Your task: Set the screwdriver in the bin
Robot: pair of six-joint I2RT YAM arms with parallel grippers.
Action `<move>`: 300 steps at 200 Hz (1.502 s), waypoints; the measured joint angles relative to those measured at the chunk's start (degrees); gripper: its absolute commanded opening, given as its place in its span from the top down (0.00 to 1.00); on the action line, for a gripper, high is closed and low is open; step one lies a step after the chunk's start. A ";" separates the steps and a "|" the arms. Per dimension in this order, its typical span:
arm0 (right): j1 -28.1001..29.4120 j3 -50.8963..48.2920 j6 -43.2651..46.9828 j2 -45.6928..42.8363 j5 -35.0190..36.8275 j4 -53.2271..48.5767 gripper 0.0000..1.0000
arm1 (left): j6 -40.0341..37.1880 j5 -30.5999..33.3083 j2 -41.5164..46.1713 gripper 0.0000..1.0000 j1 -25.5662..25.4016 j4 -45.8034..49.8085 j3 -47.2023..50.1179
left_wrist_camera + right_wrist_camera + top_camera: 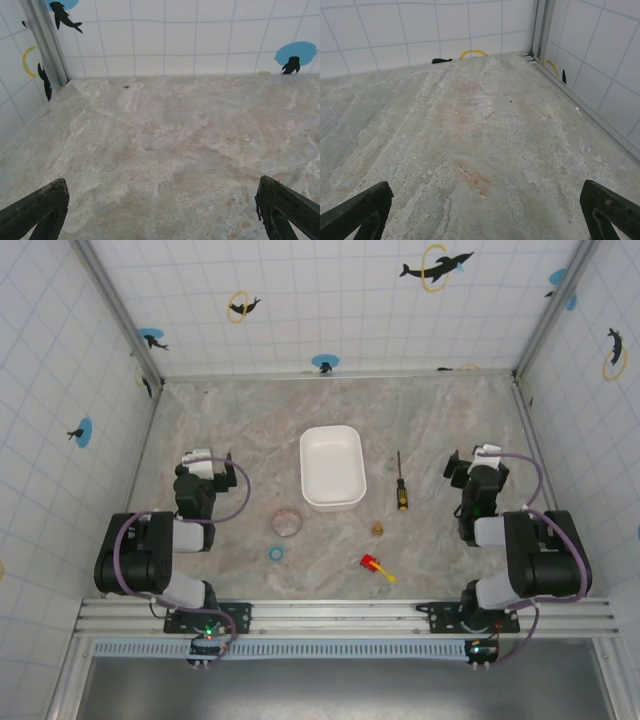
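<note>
The screwdriver (401, 484) lies flat on the stone table, thin dark shaft pointing away, black-and-yellow handle toward the arms. Left of it, a short gap away, sits the white bin (332, 467) with nothing inside. My right gripper (478, 462) rests to the right of the screwdriver, apart from it; its fingers (360, 210) stand wide, open, over bare table. My left gripper (206, 463) rests far left of the bin, open too, its fingertips (37, 207) spread over bare stone.
A clear round ring (288, 522), a small blue ring (274, 553), a small brown piece (378, 529) and a stubby red-and-yellow object (376, 566) lie near the front. Tiled walls close the table on three sides.
</note>
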State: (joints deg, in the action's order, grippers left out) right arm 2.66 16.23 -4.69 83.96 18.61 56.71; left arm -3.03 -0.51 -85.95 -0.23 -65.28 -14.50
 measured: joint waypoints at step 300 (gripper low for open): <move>7.67 16.68 -4.50 -23.10 -3.37 -43.78 0.01 | 11.54 -12.79 17.79 0.02 -0.76 31.56 -9.07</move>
State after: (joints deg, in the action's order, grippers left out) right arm 10.33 32.91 -9.19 60.86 15.25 12.93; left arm 8.51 -13.30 -68.16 -0.99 -33.71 -23.57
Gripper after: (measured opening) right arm 0.992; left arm 0.975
